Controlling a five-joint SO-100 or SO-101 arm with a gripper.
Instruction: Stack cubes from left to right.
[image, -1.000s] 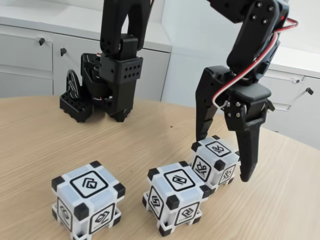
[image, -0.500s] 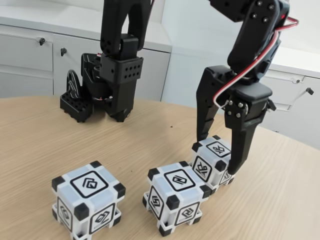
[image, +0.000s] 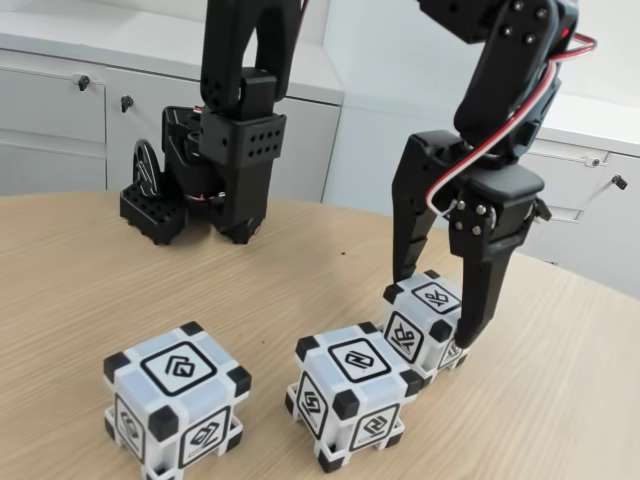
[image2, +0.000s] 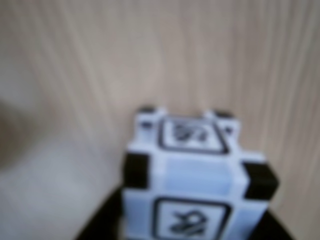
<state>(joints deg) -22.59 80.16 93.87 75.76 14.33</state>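
On the pale wooden table (image: 90, 290) in the fixed view, 3 white plastic cubes with black corners are sitting in a row. The black two-finger gripper (image: 437, 308) is clamping the rightmost cube (image: 428, 322), 1 finger on each side, beside the middle cube (image: 352, 393); the left cube (image: 177, 406) is resting well apart. From the wrist view, blurred, the gripped cube (image2: 192, 175) is sitting on the wood.

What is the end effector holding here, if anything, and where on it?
The end effector is clamped on the rightmost cube in the fixed view, one finger on its far side, the other on its right side. The cube sits on the table.
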